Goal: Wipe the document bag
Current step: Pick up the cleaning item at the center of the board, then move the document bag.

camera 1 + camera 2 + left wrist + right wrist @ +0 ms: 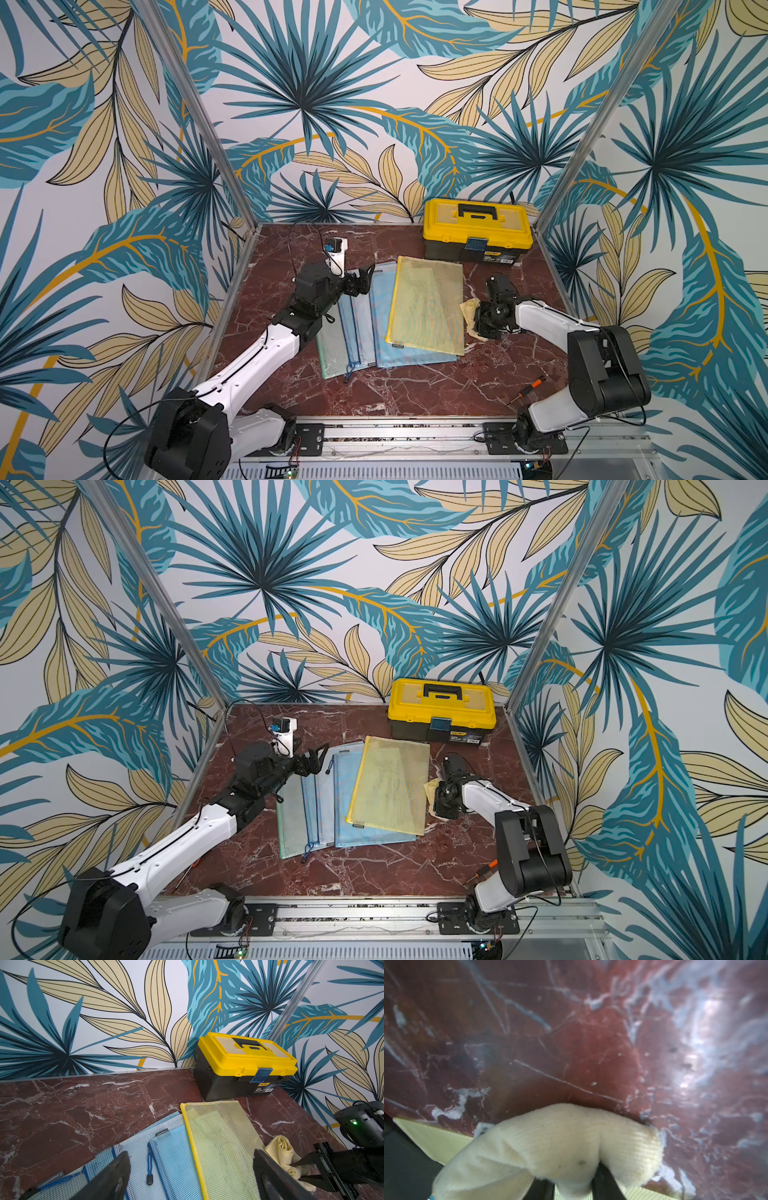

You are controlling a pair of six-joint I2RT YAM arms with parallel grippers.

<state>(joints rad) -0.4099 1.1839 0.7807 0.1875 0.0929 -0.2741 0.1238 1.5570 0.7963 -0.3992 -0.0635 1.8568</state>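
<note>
Right gripper (573, 1186) clenches the cloth (550, 1142) beside the yellow bag (428, 307); left gripper (193, 1178) gapes empty; wiping could drag the unpinned bag, or the cloth might slip free.

The table (415, 390) looks like dark red marble, smooth and glossy with pale veins. The yellow bag (428, 307) and blue bags (415, 355) are see-through plastic mesh. The cloth (550, 1142) is soft and finely ribbed, and the toolbox (449, 226) is smooth hard plastic.
</note>
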